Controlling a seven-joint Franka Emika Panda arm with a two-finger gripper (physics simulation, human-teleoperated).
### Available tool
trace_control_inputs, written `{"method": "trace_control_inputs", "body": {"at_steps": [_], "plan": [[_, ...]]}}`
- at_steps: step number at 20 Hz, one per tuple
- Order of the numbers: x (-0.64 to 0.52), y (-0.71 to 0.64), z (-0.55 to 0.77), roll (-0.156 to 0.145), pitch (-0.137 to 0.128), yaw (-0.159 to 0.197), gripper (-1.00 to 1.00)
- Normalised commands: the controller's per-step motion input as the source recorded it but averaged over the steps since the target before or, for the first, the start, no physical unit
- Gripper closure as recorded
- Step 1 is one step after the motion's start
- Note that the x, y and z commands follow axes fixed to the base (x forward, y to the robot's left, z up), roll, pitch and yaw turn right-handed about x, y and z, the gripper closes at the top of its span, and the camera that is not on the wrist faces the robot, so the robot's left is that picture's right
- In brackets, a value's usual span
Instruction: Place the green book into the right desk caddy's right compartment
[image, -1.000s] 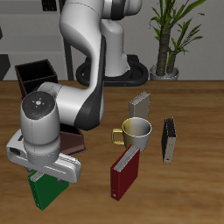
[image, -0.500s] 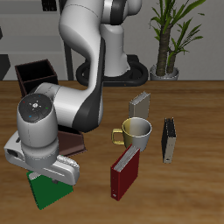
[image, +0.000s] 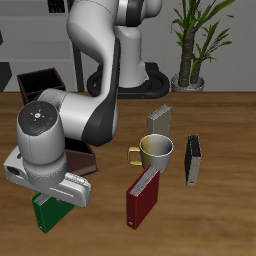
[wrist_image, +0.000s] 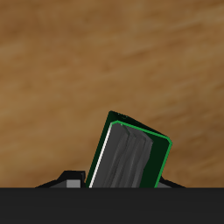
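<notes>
The gripper (image: 52, 198) hung above the desk's (image: 220, 215) front edge, jaws closed on the green book (image: 45, 213), held off the wood and tilted. The right desk caddy (image: 40, 85) stood on the left, just behind the gripper. A red book (image: 143, 197) stood beside a mug (image: 156, 152).

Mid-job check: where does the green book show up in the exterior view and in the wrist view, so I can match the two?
Exterior view: the green book peeks out under the gripper, near the table's front edge, in front of the right desk caddy.
Wrist view: the green book sits tilted, close to the camera, above bare table.
Shared landmark: the wooden table, also seen at.
</notes>
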Motion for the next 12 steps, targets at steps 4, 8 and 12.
{"method": "trace_control_inputs", "body": {"at_steps": [4, 8, 12], "plan": [[-0.17, 0.16, 0.29, 0.011, -0.052, 0.049, 1.00], [-0.25, 0.09, 0.47, -0.027, -0.073, 0.008, 1.00], [-0.29, 0.16, 0.58, -0.015, -0.112, 0.060, 1.00]]}}
